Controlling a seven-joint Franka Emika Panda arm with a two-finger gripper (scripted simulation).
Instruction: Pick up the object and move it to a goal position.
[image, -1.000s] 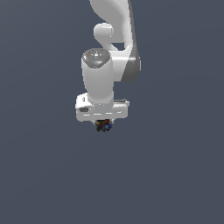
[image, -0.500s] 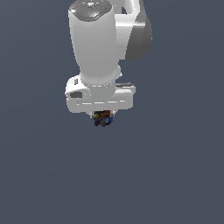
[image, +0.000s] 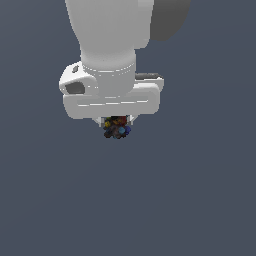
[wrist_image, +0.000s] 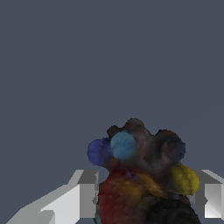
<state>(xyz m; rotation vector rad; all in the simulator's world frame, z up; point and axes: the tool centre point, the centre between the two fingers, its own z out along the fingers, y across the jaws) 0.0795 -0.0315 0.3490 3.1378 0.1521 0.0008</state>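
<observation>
End effector (image: 117, 125) grips the object (image: 116, 128), a dark lumpy cluster with blue, red and yellow bumps, between its two white fingers (wrist_image: 81, 199). White arm (image: 107, 35) holds it against a plain grey-blue backdrop.

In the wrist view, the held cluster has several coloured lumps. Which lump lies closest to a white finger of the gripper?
The yellow lump of the object: it sits right beside a gripper finger, whereas the blue lumps lie farther out, beyond the fingertips.

Plain grey space surrounds the gripper (image: 117, 124) and its held object (image: 116, 128); no obstacles visible.
</observation>
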